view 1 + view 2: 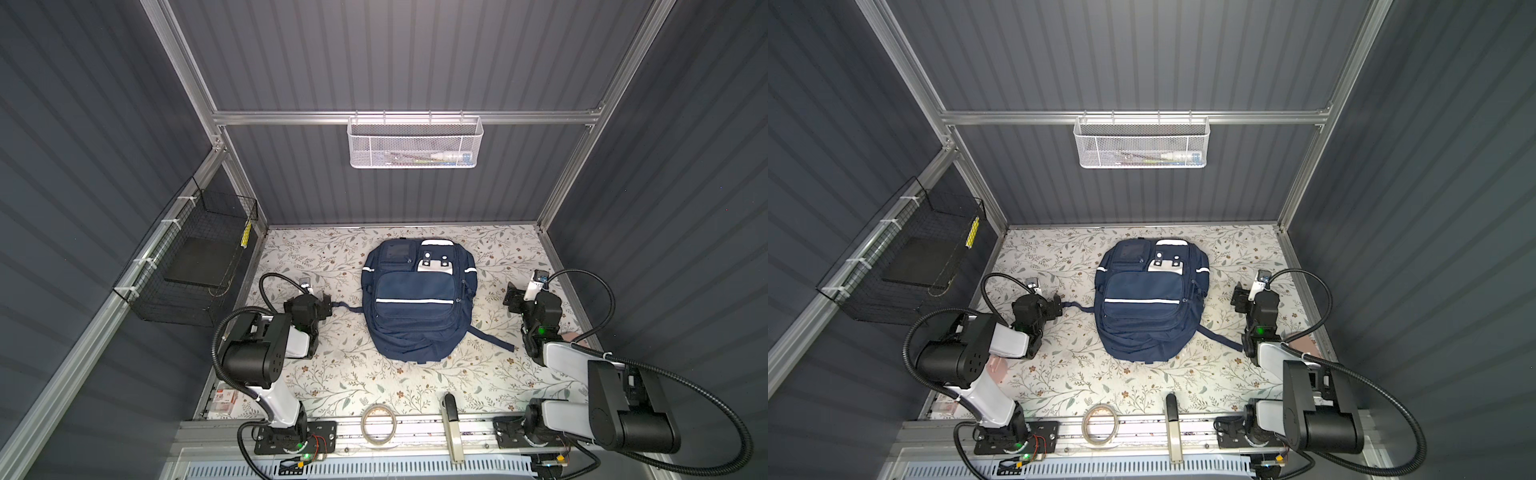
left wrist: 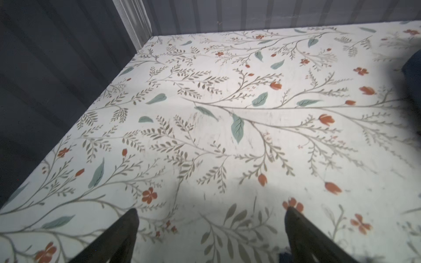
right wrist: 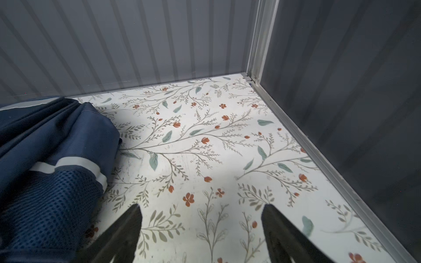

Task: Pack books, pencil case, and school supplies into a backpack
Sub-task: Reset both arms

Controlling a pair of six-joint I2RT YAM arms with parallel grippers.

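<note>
Backpack lies mid-table, bare tabletop flanking it, left jaws and right jaws wide, empty.

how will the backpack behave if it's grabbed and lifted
Probably floppy: the backpack is soft navy fabric that folds at its side in the right wrist view. It looks bulky, so one pinch would likely let it droop. Its loose strap trails on the table and may drag.

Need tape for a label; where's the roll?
In both top views the tape roll lies on the near rail, left of the beige-handled tool.
</note>
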